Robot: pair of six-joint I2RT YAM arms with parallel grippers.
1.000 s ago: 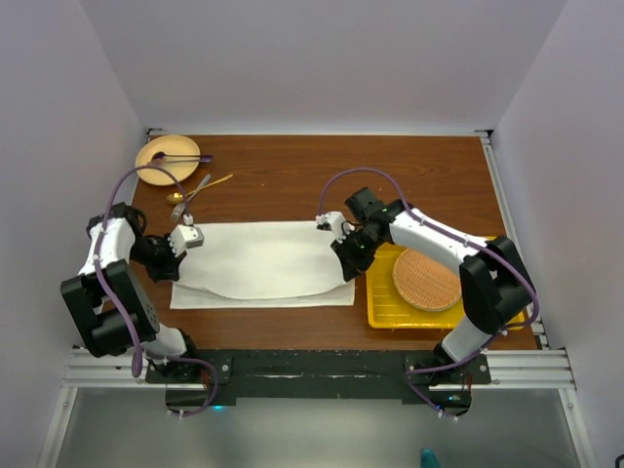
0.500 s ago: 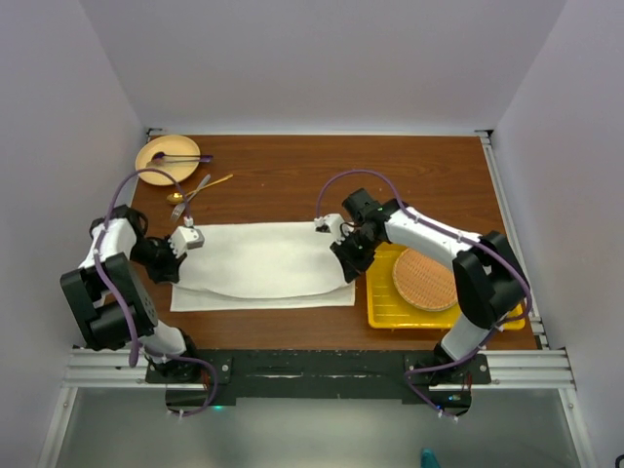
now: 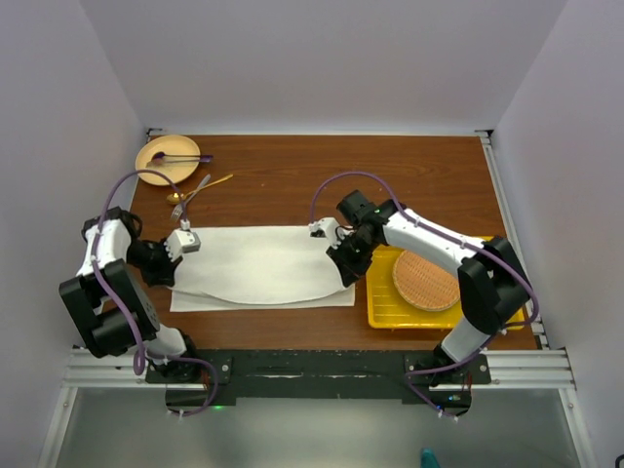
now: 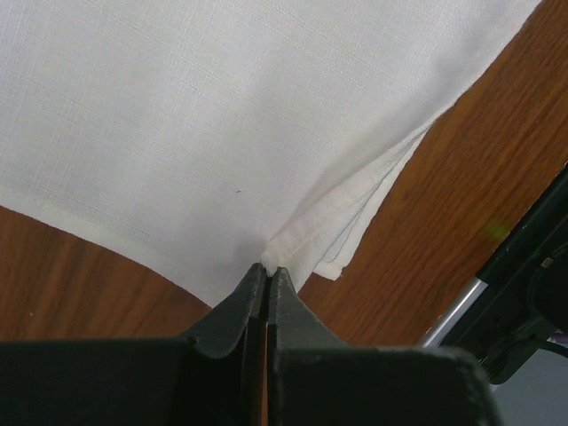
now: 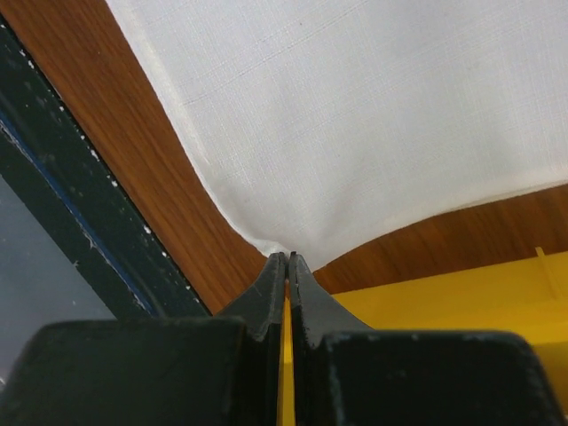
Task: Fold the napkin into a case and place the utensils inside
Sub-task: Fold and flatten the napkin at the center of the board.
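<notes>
Nearest the arm bases, the napkin [image 3: 263, 265] lies on the table [image 3: 292, 185], spread between the two arms. Its upper layer ends in a curved near edge, with a strip of the lower layer showing below it. The left end effector [image 4: 266, 271] is clamped on the cloth's left corner, where several layers are stacked. The right end effector [image 5: 287, 257] is pinched tight on the cloth's right edge, just beside the yellow tray [image 3: 382, 310], which holds a round woven orange mat [image 3: 426, 279]. Farther back on the left, apart from the cloth, the gold utensils [image 3: 203, 187] lie on bare wood. Beyond them a tan plate [image 3: 146, 166] carries a purple utensil [image 3: 185, 156].
</notes>
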